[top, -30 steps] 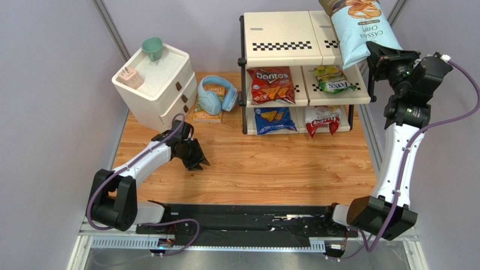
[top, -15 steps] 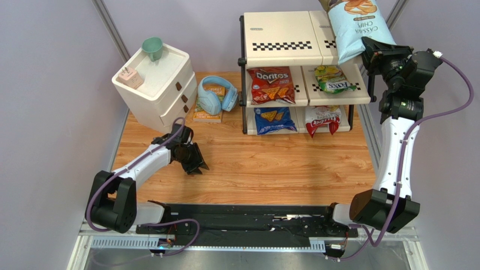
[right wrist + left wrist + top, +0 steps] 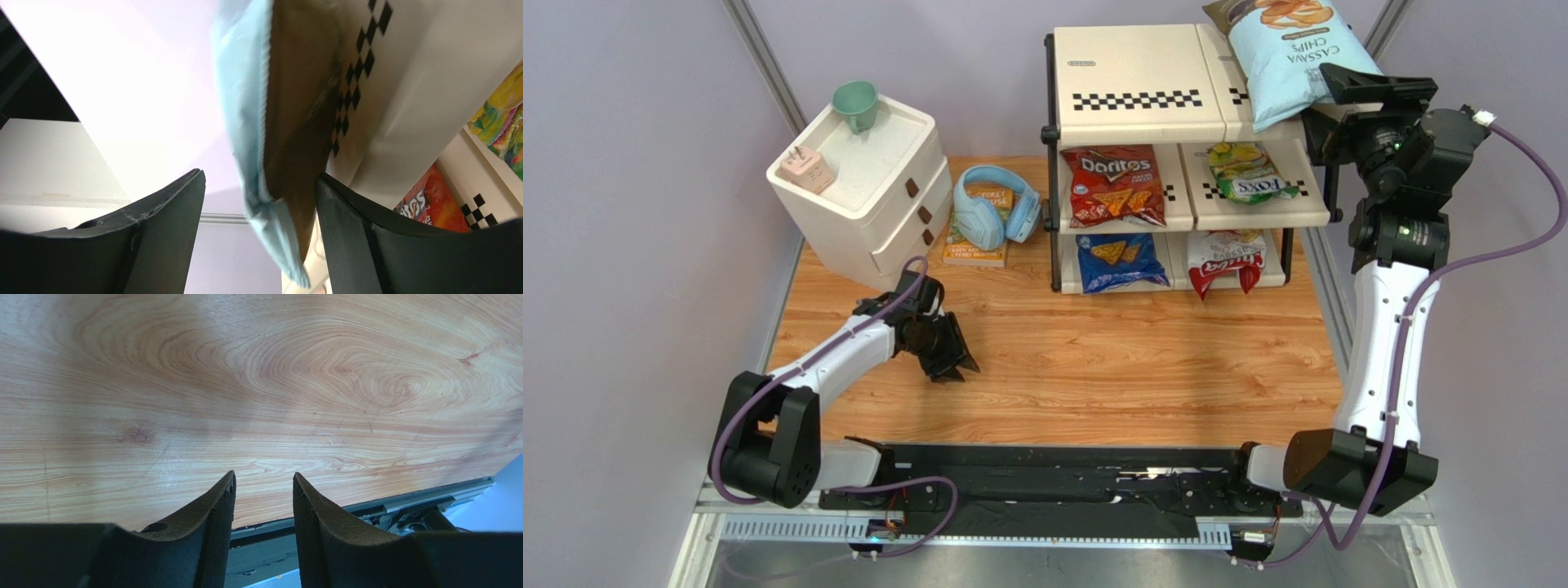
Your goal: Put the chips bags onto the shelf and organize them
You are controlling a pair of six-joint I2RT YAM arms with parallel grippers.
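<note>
Right jaws: they stand at the right end of the shelf's (image 3: 1124, 67) top tier, spread wide and released. In the right wrist view the lower corner of the pale-blue cassava bag (image 3: 270, 122) hangs in the gap between them. It is clear of one finger and close against the other; contact on that side cannot be told. No clamp on the bag is seen.

Cassava bag (image 3: 1290, 61): it lies on the right half of the top board, brown end towards the back. Its near end overhangs the board edge towards the right arm (image 3: 1388, 306).

Left jaws: they are low over the bench (image 3: 1112, 368), left of centre and well apart from the shelf. The left wrist view shows them partly parted with a narrow gap. Nothing lies between them and only bare wood (image 3: 245, 386) is beyond.

Other bags, all on the shelf:
- The red Doritos bag (image 3: 1113, 184) is on the middle tier, left.
- The green-yellow bag (image 3: 1247, 174) is on the middle tier, right.
- The blue Doritos bag (image 3: 1120, 260) is on the bottom tier, left.
- The white-and-red bag (image 3: 1226, 261) is on the bottom tier, right.

Other items:
- The white cabinet (image 3: 860, 184) stands at the far left of the bench, with a green cup (image 3: 856, 104) on top.
- The blue headphones (image 3: 987, 214) lie on an orange book (image 3: 977, 239), between the cabinet and the shelf.
</note>
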